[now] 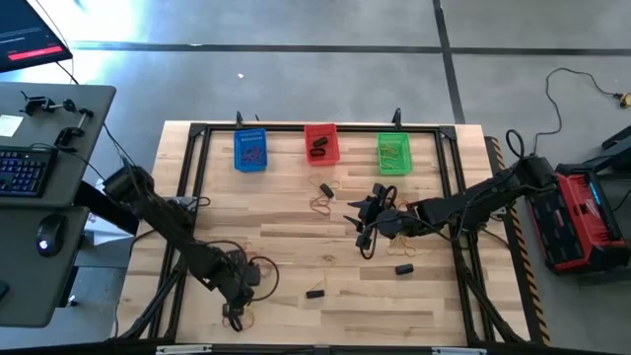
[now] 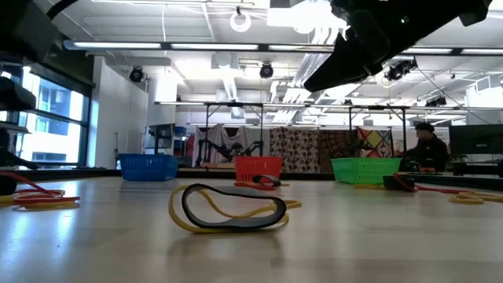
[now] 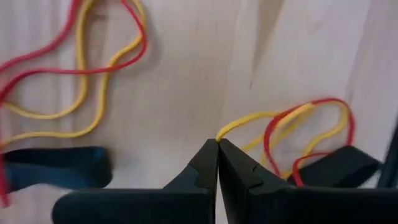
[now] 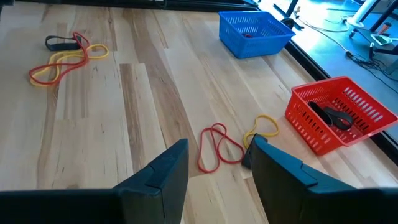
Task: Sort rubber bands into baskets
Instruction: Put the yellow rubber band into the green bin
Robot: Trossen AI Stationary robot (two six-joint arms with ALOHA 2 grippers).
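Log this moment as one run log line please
stage: pick | left gripper: shut on yellow rubber band, near table edge | right gripper: open, mid-table | baskets: far edge

A wooden table [image 1: 296,237] with a black frame [image 1: 197,158] along its edges stands on a grey floor [image 1: 296,79]. To its left is a grey desk [image 1: 39,148] carrying a keyboard [image 1: 20,170] and a mouse [image 1: 49,234], with a monitor [image 1: 30,39] beyond. To the right, a red and black case [image 1: 577,217] sits on the floor near a loose cable [image 1: 572,84]. In the low view, a person [image 2: 427,145] sits far back in the room under ceiling lights [image 2: 240,20].
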